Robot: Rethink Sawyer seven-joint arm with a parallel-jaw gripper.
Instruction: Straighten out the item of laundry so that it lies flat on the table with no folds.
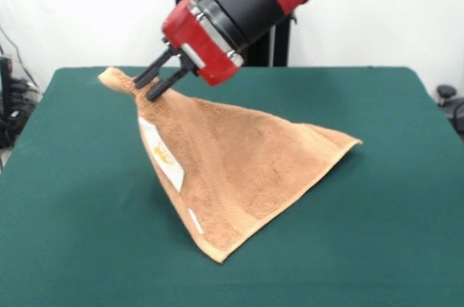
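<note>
So the towel (232,169) is half in the air right now: one corner is pinched up high toward the table's far left side, and the rest of the cloth hangs down from that point in a sort of tent or cone shape. Its lower corners still touch the green table (391,234), one out to the right and one at the near side, roughly mid-table. A white care tag (165,153) shows on the left slope of the cloth, plus a smaller white strip lower down near the bottom corner. The gripper (150,82) has its two black fingers (167,83) clamped onto the towel just below the bunched corner, which pokes out past them to the left. The red and black arm (246,2) comes in at a slant from the upper right, so the pull looks like it goes up and toward the far left. That's probably the point of holding it this way: with the far corner raised and the other corners dragging on the felt, the weight of the cloth takes out folds. It isn't flat yet, obviously, since most of it is off the surface. My guess is it needs to be laid down with some tension, otherwise the pinched corner just flops back into a crease.
</note>
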